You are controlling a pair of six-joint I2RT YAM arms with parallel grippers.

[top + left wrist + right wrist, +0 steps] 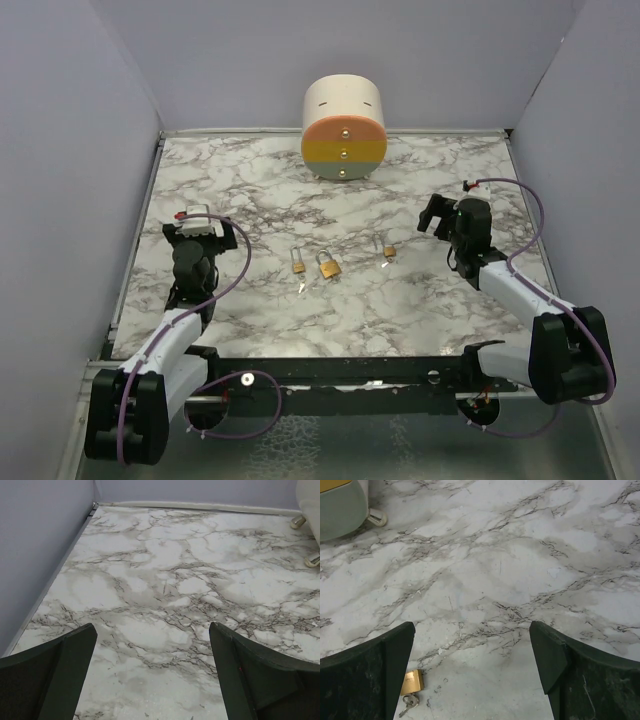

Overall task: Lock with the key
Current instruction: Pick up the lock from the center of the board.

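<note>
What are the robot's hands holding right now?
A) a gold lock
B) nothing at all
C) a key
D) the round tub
B: the left gripper and the right gripper are both open, with only the marble table showing between their fingers.

Open marble (pixel 260 190) surrounds the padlocks (pixel 329 267); the drum (pixel 344 128) stands well behind them.

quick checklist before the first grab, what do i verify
1. left gripper open and empty: ok
2. right gripper open and empty: ok
3. small padlock in the right wrist view: ok, low left, partly behind a finger
4. key seated in that padlock: cannot tell
5. middle padlock lying free of its neighbours: ok
</note>
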